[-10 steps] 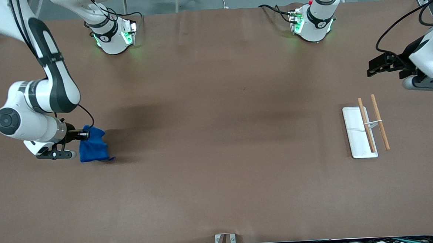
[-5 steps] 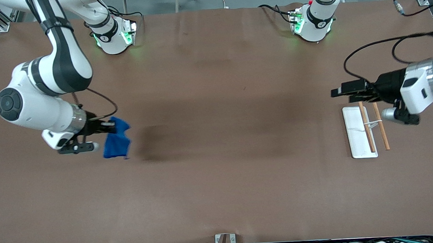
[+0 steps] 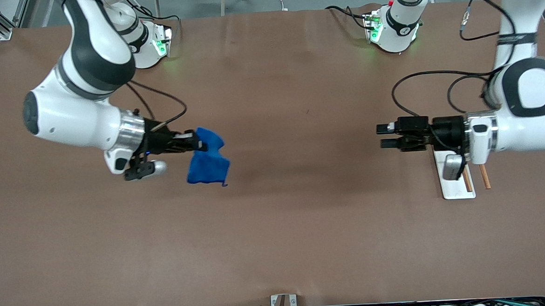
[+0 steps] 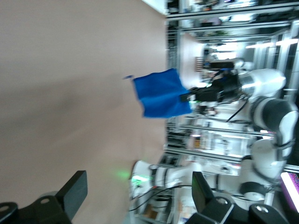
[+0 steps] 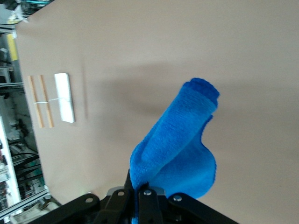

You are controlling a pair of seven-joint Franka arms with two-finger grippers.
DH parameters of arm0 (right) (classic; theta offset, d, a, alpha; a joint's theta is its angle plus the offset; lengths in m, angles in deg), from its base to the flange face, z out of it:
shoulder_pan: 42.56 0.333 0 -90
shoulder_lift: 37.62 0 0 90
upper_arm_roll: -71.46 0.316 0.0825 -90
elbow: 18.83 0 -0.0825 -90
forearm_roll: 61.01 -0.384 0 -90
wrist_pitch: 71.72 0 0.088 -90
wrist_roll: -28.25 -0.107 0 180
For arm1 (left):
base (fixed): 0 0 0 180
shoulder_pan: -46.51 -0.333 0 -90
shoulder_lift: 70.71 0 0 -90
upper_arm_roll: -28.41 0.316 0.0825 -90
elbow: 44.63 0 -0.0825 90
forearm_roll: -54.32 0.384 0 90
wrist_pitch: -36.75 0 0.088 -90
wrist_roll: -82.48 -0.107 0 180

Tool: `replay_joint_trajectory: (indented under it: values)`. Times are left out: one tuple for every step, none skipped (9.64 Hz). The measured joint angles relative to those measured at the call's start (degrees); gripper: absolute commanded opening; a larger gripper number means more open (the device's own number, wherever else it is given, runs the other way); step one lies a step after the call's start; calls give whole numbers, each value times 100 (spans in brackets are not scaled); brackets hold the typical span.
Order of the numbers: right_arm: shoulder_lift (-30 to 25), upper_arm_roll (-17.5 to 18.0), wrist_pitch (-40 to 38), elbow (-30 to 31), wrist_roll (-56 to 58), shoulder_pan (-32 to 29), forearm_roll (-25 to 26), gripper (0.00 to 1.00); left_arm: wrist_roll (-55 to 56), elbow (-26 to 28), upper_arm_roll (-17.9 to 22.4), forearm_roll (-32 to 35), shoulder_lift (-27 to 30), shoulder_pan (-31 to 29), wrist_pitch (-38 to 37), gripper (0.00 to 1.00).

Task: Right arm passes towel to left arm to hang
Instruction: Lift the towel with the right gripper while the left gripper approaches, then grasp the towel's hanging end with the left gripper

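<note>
Two claws face off mid-frame: right claw pinching the towel aloft; left claw open, should grab the hanging cloth squarely.

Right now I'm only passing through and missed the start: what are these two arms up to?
The right gripper is shut on a blue towel, holding it in the air over the table toward the right arm's end. The left gripper is open and points toward the towel from over the table, close to a white rack with wooden rods. A wide gap separates them, so no handover has happened yet.
</note>
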Motion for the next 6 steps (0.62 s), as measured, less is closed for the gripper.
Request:
replay_joint_trajectory:
  values:
    - [5, 2, 230, -1, -1, 233, -499, 0, -330, 130, -145, -594, -247, 5, 22, 90]
    - [8, 3, 487, -4, -1, 459, -994, 0, -685, 241, -317, -1246, -575, 12, 33, 86]
    - [10, 3, 781, -11, 0, 664, -1462, 0, -1037, 301, -543, -1852, -956, 24, 37, 85]
    - [13, 3, 1111, -28, 6, 861, -1860, 0, -1332, 315, -773, -2252, -1327, 52, 42, 83]
    - [16, 4, 1426, -54, 7, 1058, -2127, 0, -1525, 314, -896, -2418, -1583, 89, 43, 74]
    - [21, 4, 1672, -99, 7, 1246, -2341, 0, -1590, 316, -956, -2462, -1719, 100, 42, 73]
